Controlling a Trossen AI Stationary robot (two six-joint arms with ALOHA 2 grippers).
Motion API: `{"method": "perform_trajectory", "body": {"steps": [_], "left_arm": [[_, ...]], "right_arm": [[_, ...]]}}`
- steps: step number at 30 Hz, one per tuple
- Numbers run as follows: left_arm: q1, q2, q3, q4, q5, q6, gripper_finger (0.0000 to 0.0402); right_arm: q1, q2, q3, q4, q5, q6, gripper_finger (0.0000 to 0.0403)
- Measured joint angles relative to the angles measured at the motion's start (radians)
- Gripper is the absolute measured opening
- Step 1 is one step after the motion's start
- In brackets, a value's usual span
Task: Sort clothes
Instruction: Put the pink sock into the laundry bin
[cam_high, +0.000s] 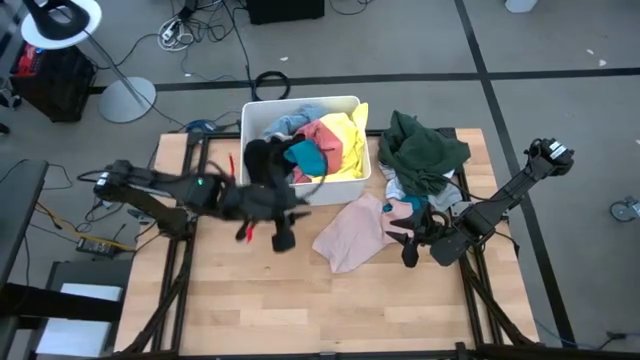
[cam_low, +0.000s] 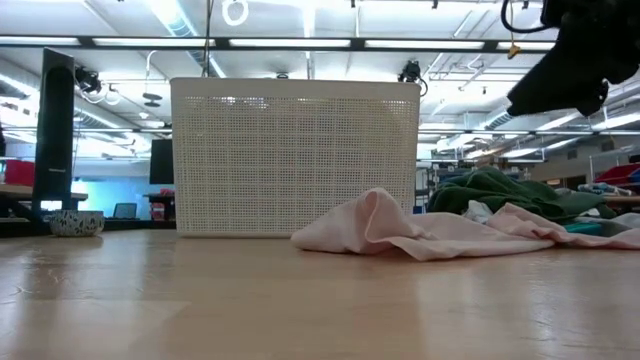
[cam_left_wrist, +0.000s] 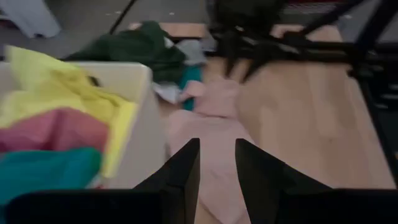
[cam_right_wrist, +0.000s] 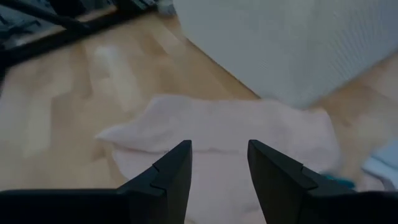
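Observation:
A white bin (cam_high: 352, 178) at the table's far middle holds yellow (cam_high: 345, 140), maroon (cam_high: 320, 135), teal (cam_high: 305, 157) and blue plaid (cam_high: 285, 122) clothes. A black garment (cam_high: 266, 162) lies over its near left corner. A pink garment (cam_high: 350, 232) lies spread on the table in front of the bin. A pile with a dark green garment (cam_high: 425, 150) on top lies at the far right. My left gripper (cam_high: 295, 212) is open and empty by the bin's near wall, left of the pink garment (cam_left_wrist: 214, 134). My right gripper (cam_high: 402, 242) is open and empty above the pink garment's right part (cam_right_wrist: 217, 127).
White and teal pieces (cam_high: 405, 208) show at the near foot of the right pile. In the low view the bin (cam_low: 295, 155) stands behind the pink garment (cam_low: 400, 232). Bare wood (cam_high: 300, 300) fills the near half of the table.

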Motion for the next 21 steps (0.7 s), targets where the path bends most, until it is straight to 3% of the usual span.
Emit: {"method": "perform_trajectory", "body": {"steps": [8, 12, 16, 21], "left_arm": [[-0.092, 0.002, -0.31, 0.408, 0.014, -0.022, 0.0106], [-0.091, 0.001, -0.458, 0.594, 0.05, -0.053, 0.0106], [-0.091, 0.002, -0.565, 0.72, 0.053, -0.094, 0.0106], [-0.091, 0.002, -0.634, 0.758, 0.055, -0.101, 0.0106]], "right_arm": [[-0.095, 0.0, 0.091, -0.344, -0.167, 0.194, 0.0147], [-0.198, 0.004, 0.102, -0.505, -0.347, 0.26, 0.0137], [-0.293, 0.029, 0.072, -0.56, -0.537, 0.314, 0.0133], [-0.353, 0.096, 0.043, -0.553, -0.594, 0.315, 0.0134]]}}
